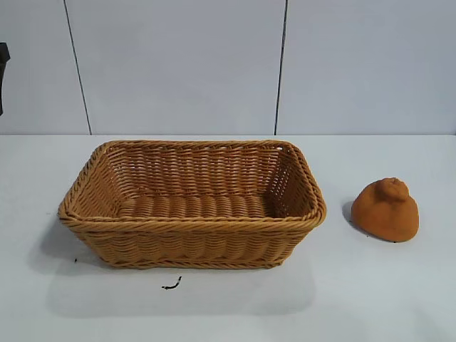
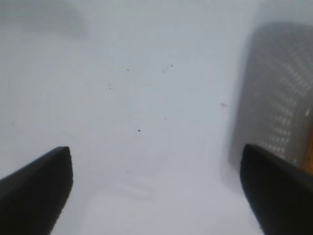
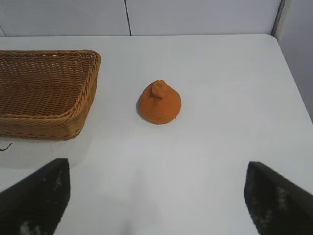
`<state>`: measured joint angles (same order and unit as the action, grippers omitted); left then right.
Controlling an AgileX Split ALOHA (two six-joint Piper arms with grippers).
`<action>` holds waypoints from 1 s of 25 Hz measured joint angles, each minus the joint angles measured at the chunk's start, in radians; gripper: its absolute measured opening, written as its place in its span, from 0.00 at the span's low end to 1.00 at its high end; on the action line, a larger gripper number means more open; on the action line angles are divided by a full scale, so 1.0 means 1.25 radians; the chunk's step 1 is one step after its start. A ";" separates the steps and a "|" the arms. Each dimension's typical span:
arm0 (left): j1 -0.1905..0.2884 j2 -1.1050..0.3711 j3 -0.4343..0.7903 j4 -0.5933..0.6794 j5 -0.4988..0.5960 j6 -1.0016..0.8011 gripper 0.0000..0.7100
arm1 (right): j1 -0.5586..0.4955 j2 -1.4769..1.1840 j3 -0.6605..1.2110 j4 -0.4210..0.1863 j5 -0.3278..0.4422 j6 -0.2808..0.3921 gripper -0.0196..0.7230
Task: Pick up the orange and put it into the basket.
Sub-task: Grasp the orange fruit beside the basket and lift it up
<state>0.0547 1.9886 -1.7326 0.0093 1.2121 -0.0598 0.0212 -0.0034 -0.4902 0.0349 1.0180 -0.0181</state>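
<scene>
White desk [image 1: 399, 299] ahead of you — the orange [image 3: 159, 103] sits beyond your right tool [image 3: 156, 196], spread wide, empty; the basket [image 3: 44, 93] beside it. Left tool [image 2: 156, 191] gapes over bare desk.

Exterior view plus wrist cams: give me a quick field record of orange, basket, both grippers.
orange: on the table, upright, right of the basket, apart from it
basket: on the table, nothing visible inside
left gripper: open, holding nothing, over bare table beside the basket's wall
right gripper: open, holding nothing, short of the orange, facing it
task state: orange not yet picked up
</scene>
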 joint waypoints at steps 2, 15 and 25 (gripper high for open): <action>-0.002 -0.018 0.020 -0.001 0.000 0.004 0.94 | 0.000 0.000 0.000 0.000 0.000 0.000 0.92; -0.003 -0.413 0.386 -0.015 0.001 0.022 0.94 | 0.000 0.000 0.000 0.000 0.001 0.000 0.92; -0.003 -0.850 0.699 -0.017 -0.025 0.023 0.94 | 0.000 0.000 0.000 0.000 0.001 0.000 0.92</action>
<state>0.0511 0.9264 -0.8588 -0.0123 1.1808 -0.0309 0.0212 -0.0034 -0.4902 0.0349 1.0191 -0.0181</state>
